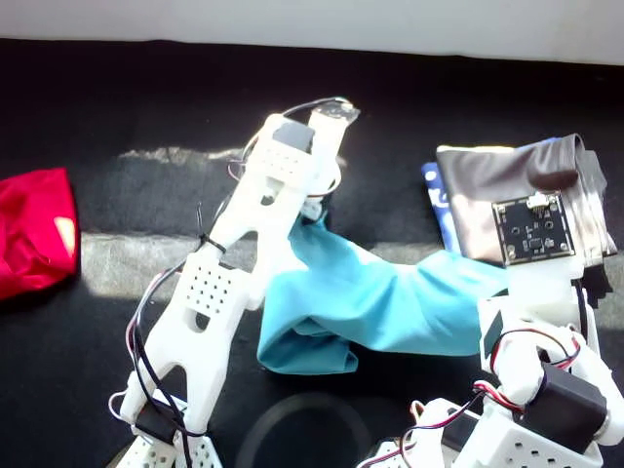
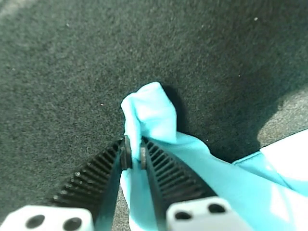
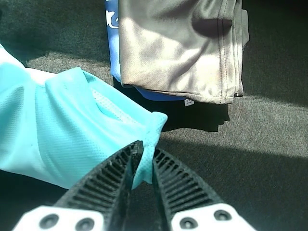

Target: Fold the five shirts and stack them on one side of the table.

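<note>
A turquoise shirt point(image 1: 380, 297) hangs stretched between my two arms over the middle of the black table. My left gripper point(image 2: 134, 155) is shut on one bunched corner of the turquoise shirt point(image 2: 149, 115), just above the cloth. My right gripper point(image 3: 143, 155) is shut on the opposite edge of the turquoise shirt point(image 3: 72, 134). Beside it, at the right of the table, lies a folded grey shirt point(image 1: 522, 190) on top of a folded blue shirt point(image 1: 436, 195). The grey shirt point(image 3: 183, 48) and the blue shirt point(image 3: 113, 43) beneath it lie close beyond my right gripper. A crumpled red shirt point(image 1: 34, 229) rests at the left edge.
The table point(image 1: 146, 97) is covered in black cloth, with sunlit patches across its middle. A pale wall runs along the far edge. The left arm point(image 1: 244, 253) stands over the table's centre and the right arm point(image 1: 531, 390) at the near right corner.
</note>
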Robot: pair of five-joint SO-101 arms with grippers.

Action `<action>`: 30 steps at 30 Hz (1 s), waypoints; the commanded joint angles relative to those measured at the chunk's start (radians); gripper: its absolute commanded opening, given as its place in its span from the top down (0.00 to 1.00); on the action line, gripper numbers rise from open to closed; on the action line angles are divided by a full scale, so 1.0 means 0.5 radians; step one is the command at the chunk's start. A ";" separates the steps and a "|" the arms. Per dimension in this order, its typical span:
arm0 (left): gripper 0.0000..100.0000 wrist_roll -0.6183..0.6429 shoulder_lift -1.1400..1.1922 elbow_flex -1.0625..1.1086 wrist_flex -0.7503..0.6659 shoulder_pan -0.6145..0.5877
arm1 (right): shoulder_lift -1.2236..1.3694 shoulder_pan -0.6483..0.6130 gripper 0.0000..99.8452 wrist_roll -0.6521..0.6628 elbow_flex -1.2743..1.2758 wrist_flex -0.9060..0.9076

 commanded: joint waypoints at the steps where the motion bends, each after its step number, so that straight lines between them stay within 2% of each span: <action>1: 0.99 0.009 -0.044 -0.060 -0.003 -0.023 | -0.008 0.014 0.99 0.006 0.011 -0.035; 4: 0.99 0.012 -0.051 -0.183 0.015 -0.038 | -0.008 0.011 0.99 0.006 0.066 -0.069; 8: 0.99 0.006 -0.103 -0.566 0.227 -0.121 | -0.002 0.005 0.99 -0.110 0.133 -0.437; 13: 0.99 0.003 -0.367 -0.692 0.245 -0.354 | 0.226 -0.244 0.99 -0.322 0.075 -0.873; 16: 0.99 0.003 -0.578 -0.640 0.249 -0.477 | 0.499 -0.348 0.99 -0.402 -0.106 -0.996; 20: 0.99 -0.110 -0.947 -0.413 0.249 -0.591 | 0.867 -0.400 0.99 -0.512 -0.591 -1.014; 26: 0.99 -0.230 -1.560 0.035 0.245 -0.741 | 1.217 -0.539 0.99 -0.519 -1.327 -1.011; 30: 0.99 -0.319 -1.889 0.094 0.245 -0.818 | 1.367 -0.677 0.99 -0.519 -1.656 -1.011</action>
